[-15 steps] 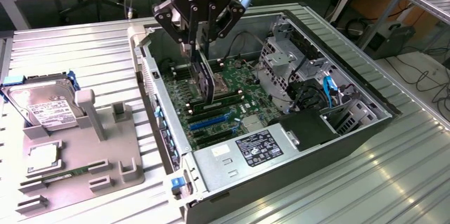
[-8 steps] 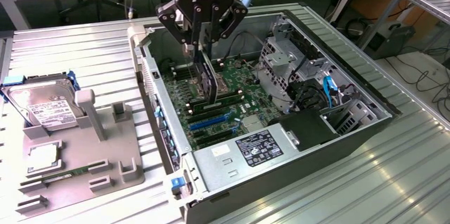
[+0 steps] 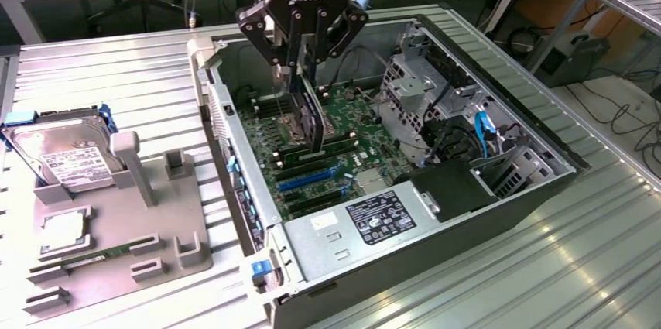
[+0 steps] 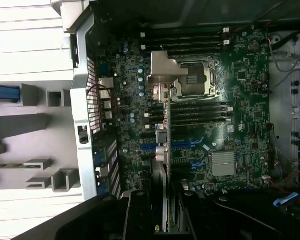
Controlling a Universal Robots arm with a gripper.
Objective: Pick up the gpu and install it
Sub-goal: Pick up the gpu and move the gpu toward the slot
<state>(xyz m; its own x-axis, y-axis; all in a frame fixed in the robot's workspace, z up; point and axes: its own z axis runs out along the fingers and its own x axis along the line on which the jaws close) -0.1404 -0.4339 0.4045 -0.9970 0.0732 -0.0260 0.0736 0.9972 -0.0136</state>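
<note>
1. The gripper (image 3: 303, 58) is glossy black, with white lettering on the body above it.
2. The gpu (image 3: 311, 116) shows dark faces and a silvery metal end.
3. The motherboard (image 3: 328, 160) is deep green, crossed by blue slots (image 3: 309, 179) and black ones.
4. The hard drive (image 3: 60, 155) is silver with a white label.
5. The holder tray (image 3: 155, 228) is plain pale grey.
6. The bench (image 3: 114, 73) is silvery metal, ribbed in parallel lines.
7. The power supply (image 3: 341, 228) is grey with a black, white-printed sticker.

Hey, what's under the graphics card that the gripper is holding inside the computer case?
The green motherboard with its blue slots. The graphics card, held edge-down by the gripper, hides the strip of board right beneath it.
</note>
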